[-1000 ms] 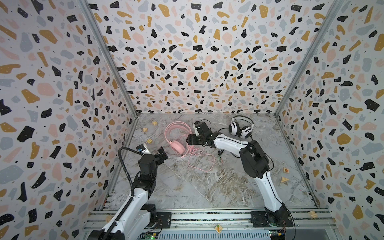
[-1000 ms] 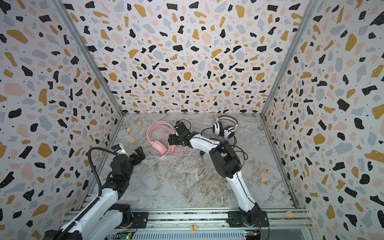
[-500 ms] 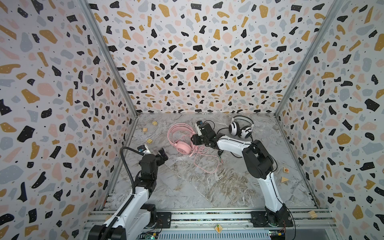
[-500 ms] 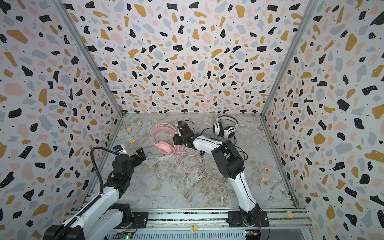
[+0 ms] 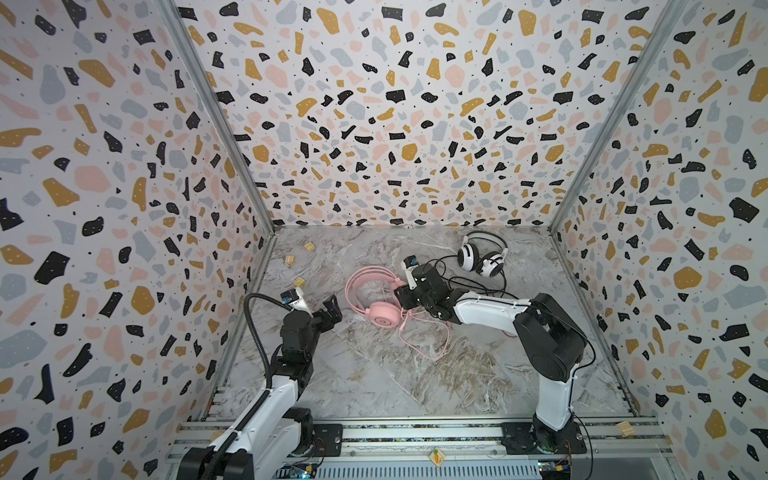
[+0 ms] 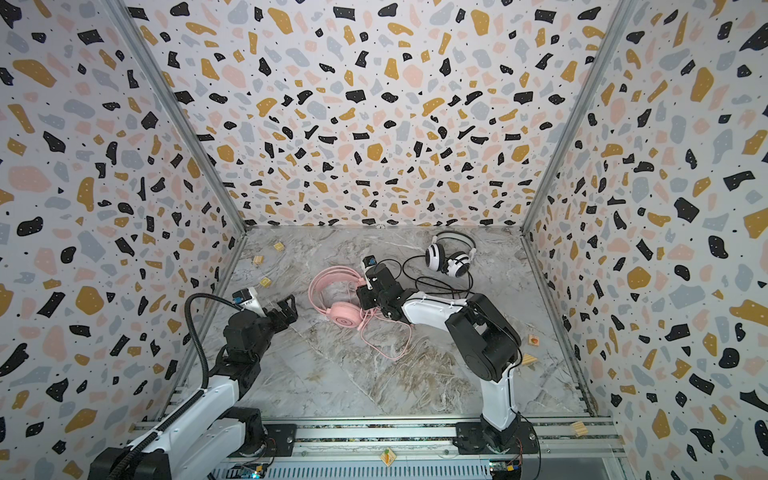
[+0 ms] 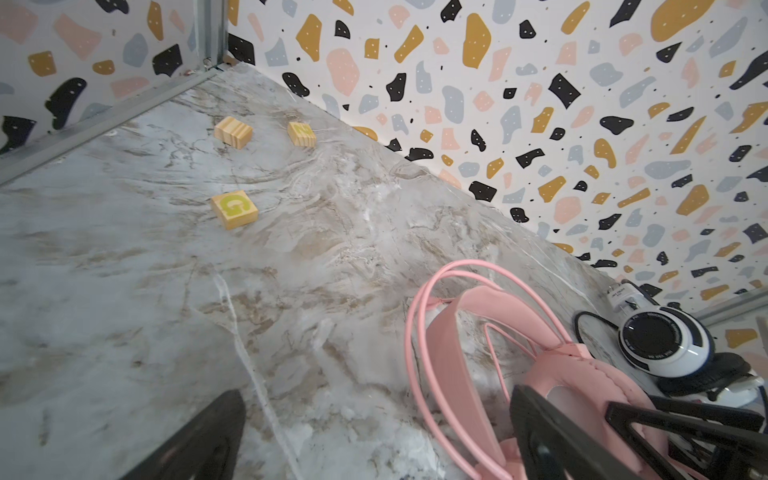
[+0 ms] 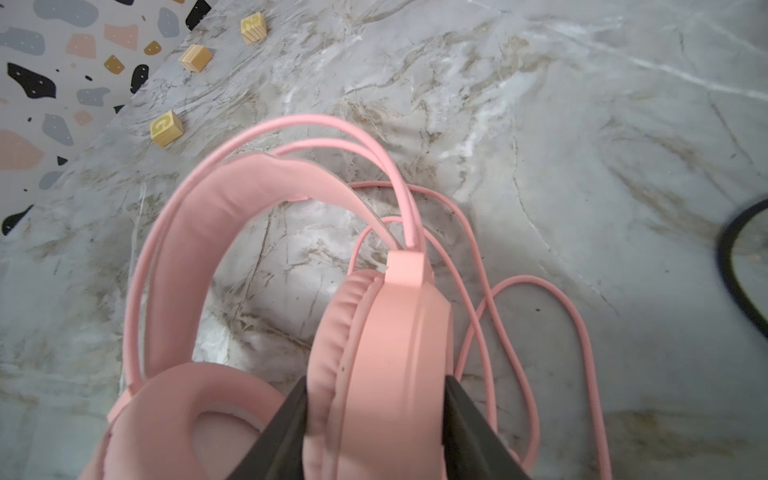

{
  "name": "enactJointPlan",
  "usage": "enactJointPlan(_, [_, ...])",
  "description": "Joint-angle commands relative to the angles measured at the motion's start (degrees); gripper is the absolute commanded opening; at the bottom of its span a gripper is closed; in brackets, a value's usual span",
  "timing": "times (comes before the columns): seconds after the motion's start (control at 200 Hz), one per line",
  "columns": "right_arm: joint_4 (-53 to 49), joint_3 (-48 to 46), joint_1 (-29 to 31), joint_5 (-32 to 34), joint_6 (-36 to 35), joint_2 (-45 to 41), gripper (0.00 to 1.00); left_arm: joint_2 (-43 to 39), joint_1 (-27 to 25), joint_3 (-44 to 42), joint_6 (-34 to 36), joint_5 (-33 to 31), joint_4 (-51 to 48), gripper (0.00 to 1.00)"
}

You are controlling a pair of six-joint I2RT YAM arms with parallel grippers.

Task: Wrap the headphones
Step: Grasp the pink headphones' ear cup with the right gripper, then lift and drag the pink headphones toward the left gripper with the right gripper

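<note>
Pink headset [image 5: 376,299] — one ear cup [image 8: 374,332] clamped in the right gripper [image 5: 401,296]; the left gripper [image 5: 330,313] gapes empty, near-left. Grasping stage; next, probably, releasing the headset.

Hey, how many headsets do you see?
2. The pink corded over-ear headset is mid-table, one earcup gripped by the right tool; the white-and-black corded headset lies toward the back right. None seem hidden.

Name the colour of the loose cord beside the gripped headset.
Pink cord, clearest in the right wrist view.
</note>
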Motion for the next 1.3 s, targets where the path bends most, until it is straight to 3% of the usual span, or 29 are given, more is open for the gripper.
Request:
enactJointPlan(0.0, [5.33,-1.79,2.77,6.02,-4.45,-5.15,0.33,-2.72,0.2,-1.35,0.77,2.63,5.16,1.0])
enactJointPlan(0.15, [6.93,-2.64,5.68,10.65,-8.68,-6.25,0.33,-3.45,0.2,-2.45,0.38,-2.05,4.18,1.0])
enactJointPlan(0.27, [4.8,-2.19,5.56,10.22,-9.02,-6.16,0.34,1.15,0.2,0.04,1.81,-0.94,1.72,1.0])
enactJointPlan(0.33, [1.7,-1.04,5.34,9.49,-8.76,-5.82,0.42,3.6,0.2,0.89,1.69,-0.26,1.94,1.0])
enactJointPlan(0.435, [-3.34,1.04,4.41,8.17,-7.71,-5.26,0.64,6.25,0.2,1.78,1.43,1.89,2.35,1.0])
enactJointPlan(0.531, [-10.0,4.41,2.13,5.75,-5.62,-3.79,0.7,6.38,0.2,1.46,1.26,1.79,2.83,1.0])
enactJointPlan(0.771, [-23.71,11.82,-2.09,1.06,-6.52,-5.97,0.72,2.23,0.2,0.63,0.94,-1.67,1.05,1.0])
enactJointPlan(0.951, [-27.41,18.98,-1.58,-3.54,-7.11,-11.66,0.72,-1.76,0.2,-0.44,0.77,-3.75,0.11,1.0])
enactJointPlan(1.051, [-33.4,27.38,-0.62,-2.9,-7.45,-7.84,0.72,-1.1,0.2,-0.49,0.57,-3.8,0.51,1.0])
enactJointPlan(1.291, [-40.08,36.07,0.31,-0.28,-7.06,5.46,0.73,3.36,0.2,1.54,1.45,-1.42,-0.2,1.0])
